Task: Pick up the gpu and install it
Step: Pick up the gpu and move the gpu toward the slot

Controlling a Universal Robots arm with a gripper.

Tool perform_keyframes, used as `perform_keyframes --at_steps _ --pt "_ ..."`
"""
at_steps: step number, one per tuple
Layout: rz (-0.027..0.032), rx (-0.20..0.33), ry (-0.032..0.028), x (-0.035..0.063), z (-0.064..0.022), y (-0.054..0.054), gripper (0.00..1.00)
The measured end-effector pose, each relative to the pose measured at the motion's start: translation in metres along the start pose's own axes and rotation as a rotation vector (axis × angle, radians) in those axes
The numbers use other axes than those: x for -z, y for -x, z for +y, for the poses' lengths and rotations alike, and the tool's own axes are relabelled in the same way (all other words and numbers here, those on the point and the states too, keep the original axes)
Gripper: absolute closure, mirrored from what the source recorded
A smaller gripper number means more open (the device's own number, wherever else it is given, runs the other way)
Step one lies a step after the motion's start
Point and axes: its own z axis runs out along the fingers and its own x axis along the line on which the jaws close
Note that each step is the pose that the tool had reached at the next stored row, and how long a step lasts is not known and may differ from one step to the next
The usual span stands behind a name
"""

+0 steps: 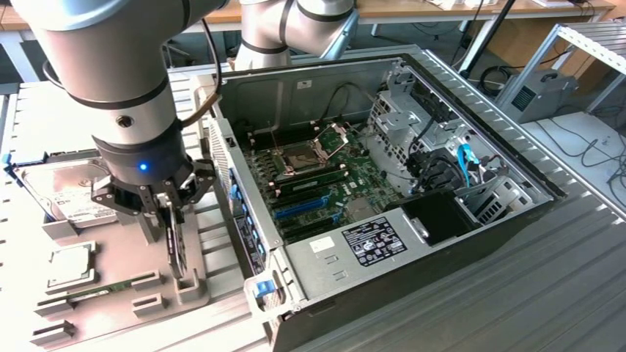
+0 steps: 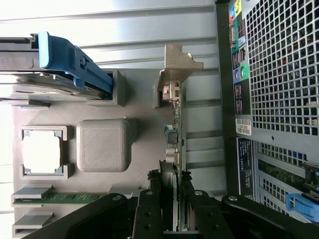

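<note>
Black and thin, the gpu is kept upright in a slot along the grey fixture tray's edge nearest the computer case, so its upper edge is pinched by the gripper's fingers.

Room light: in your exterior view it is bright and even from overhead, with soft shadows.
Computer case: its walls shade the motherboard, which is dimmest at the corners.
Arm: a soft sheen runs down its grey tube, and a small blue lamp glows.
Ribbed table: on your wrist view it glares almost white.
Processor: washed out to white.
Gripper: dark, near silhouette, shading the near end of the gpu.
</note>
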Motion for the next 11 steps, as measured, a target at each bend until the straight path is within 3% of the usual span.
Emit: perform_keyframes --at_steps 11 --pt "0.0 0.0 0.0 0.0038 0.0001 0.0001 0.74"
